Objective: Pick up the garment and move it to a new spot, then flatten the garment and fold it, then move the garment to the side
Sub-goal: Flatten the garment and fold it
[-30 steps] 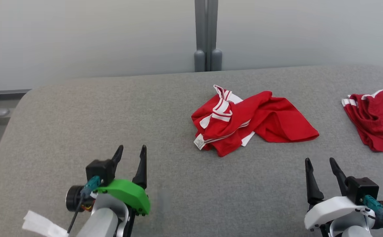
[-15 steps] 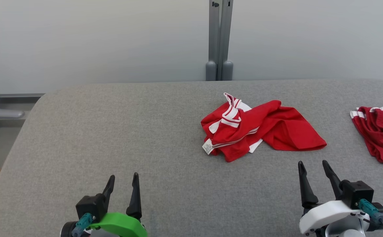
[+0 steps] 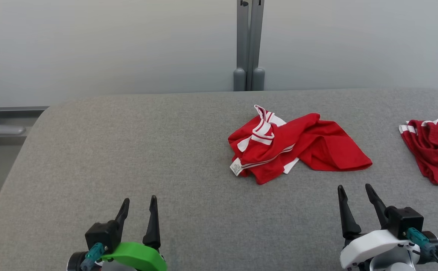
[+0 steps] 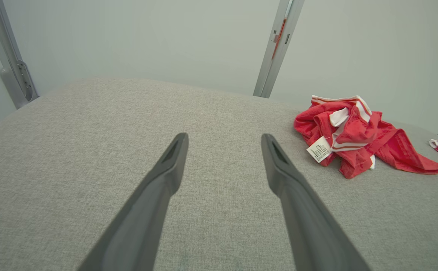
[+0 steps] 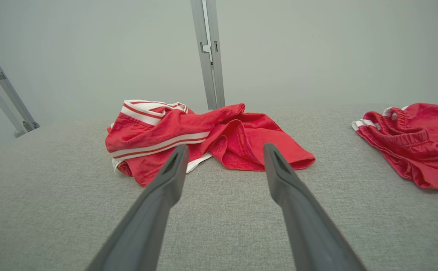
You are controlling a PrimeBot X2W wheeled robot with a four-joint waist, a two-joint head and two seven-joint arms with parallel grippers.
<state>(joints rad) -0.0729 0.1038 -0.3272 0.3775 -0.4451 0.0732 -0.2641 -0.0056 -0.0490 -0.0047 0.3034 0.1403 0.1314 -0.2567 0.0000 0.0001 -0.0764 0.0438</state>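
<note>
A crumpled red garment point(image 3: 294, 145) with white stripes and a small white label lies on the grey padded table point(image 3: 147, 150), right of centre. It also appears at the right of the left wrist view point(image 4: 358, 139) and straight ahead in the right wrist view point(image 5: 204, 139). My left gripper point(image 3: 139, 202) hovers open near the table's front left, well away from the garment. My right gripper point(image 3: 354, 189) stands open just in front of the garment's right end, nothing between its fingers point(image 5: 166, 180).
A second red garment point(image 3: 435, 146) with white trim lies at the table's right edge, also at the right of the right wrist view point(image 5: 411, 143). A grey metal post point(image 3: 249, 45) stands behind the table against a pale wall.
The head camera has tilted up and turned slightly, so the whole scene sits lower and further right in the frame. Both grippers show lower in the picture. The garment lies unchanged.
</note>
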